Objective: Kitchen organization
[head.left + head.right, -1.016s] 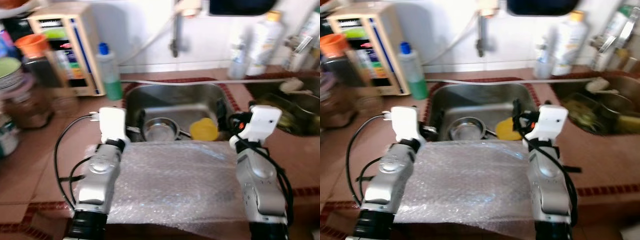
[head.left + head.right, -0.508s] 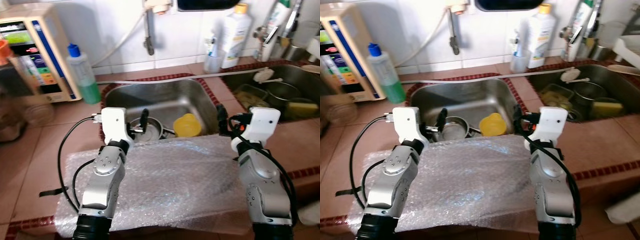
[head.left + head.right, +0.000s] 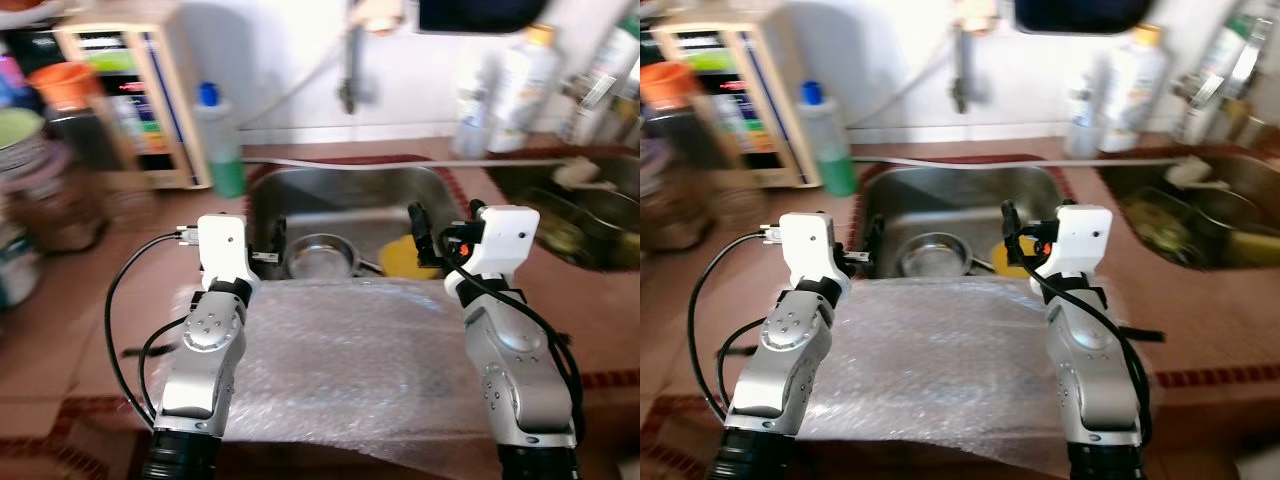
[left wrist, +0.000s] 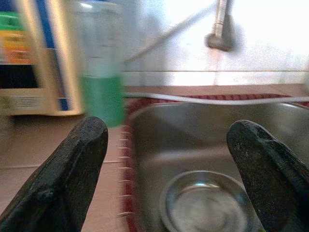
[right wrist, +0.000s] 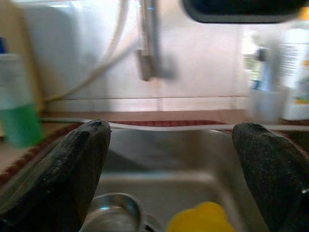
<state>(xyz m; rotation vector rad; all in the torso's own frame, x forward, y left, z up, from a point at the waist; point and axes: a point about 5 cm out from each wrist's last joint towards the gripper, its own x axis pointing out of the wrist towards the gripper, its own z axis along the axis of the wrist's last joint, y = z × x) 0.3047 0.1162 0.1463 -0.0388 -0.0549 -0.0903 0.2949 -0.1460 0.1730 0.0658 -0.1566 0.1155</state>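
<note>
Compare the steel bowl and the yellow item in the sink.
The steel bowl is shiny grey metal; the yellow item is opaque bright yellow. The bowl lies nearer the left tool, while the yellow item lies nearer the right tool. The bowl's open mouth faces up; the yellow item's shape is too blurred to tell. Both rest on the sink floor, beyond the bubble wrap.

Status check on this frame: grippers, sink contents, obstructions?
Left gripper and right gripper open, empty, at sink edge. Steel bowl, yellow cup inside. Bubble wrap under both arms.

Your head cameras look down over both arms at the sink (image 3: 345,205). Each wrist camera peers closely between its fingers (image 4: 63,179) into that same sink.
</note>
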